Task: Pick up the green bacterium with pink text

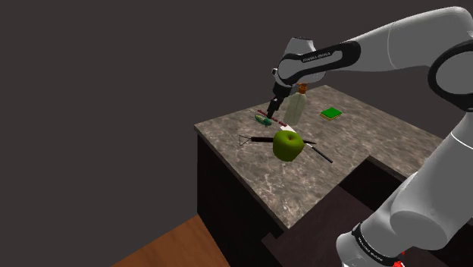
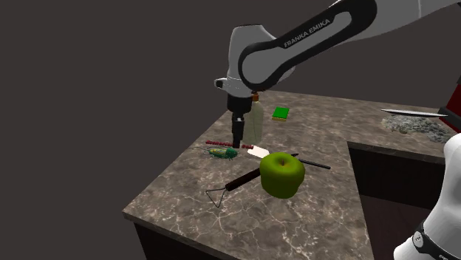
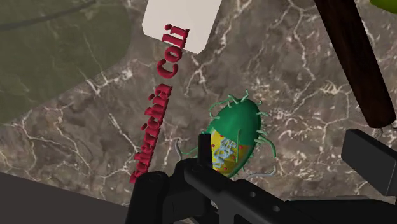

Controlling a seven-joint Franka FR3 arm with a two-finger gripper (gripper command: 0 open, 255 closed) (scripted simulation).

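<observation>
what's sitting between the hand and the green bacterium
Nothing visible. The hand hangs just above the green bacterium. The pink text lies beside the bacterium, and the green apple sits off to one side.

Shoulder cam sits behind the arm (image 1: 394, 38), looking down toward 10 o'clock over the desk (image 1: 356, 144), mid-range. Second cam's nearer, arm entering at 1 o'clock; both share the desk corner with the apple (image 1: 288, 145). Wrist cam rides the claw (image 3: 283, 153), staring down at the desk, super close.

Kitchen — marbled counter (image 1: 364, 140), green apple (image 1: 289, 145), dark-handled utensil (image 2: 241, 179)
</observation>
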